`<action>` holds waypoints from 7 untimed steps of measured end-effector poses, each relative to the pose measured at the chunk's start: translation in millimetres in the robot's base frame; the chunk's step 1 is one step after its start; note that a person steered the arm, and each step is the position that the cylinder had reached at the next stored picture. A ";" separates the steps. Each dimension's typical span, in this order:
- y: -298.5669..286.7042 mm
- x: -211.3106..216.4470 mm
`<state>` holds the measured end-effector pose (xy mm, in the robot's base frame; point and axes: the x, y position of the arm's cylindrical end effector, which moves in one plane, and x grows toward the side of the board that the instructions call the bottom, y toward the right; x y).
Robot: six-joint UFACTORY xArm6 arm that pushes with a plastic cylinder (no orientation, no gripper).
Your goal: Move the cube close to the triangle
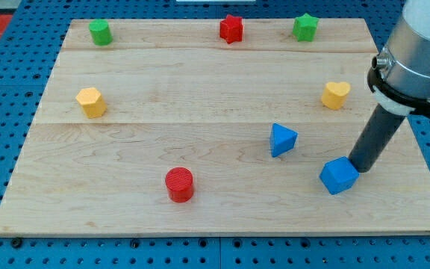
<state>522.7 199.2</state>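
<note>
A blue cube (339,175) lies on the wooden board at the view's lower right. A blue triangle (281,140) lies up and to the left of it, a short gap apart. My tip (357,169) rests at the cube's right edge, touching or nearly touching it, on the side away from the triangle. The dark rod rises from there toward the view's upper right.
A red cylinder (179,184) sits at the bottom middle. A yellow heart (335,95) is at right, a yellow hexagon (91,101) at left. Along the top are a green cylinder (100,32), a red star (231,29) and a green star (304,28). The board's right edge (416,142) is near my tip.
</note>
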 end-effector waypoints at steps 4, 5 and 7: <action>-43.6 57.7; -78.6 46.0; -83.8 13.0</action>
<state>535.7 115.5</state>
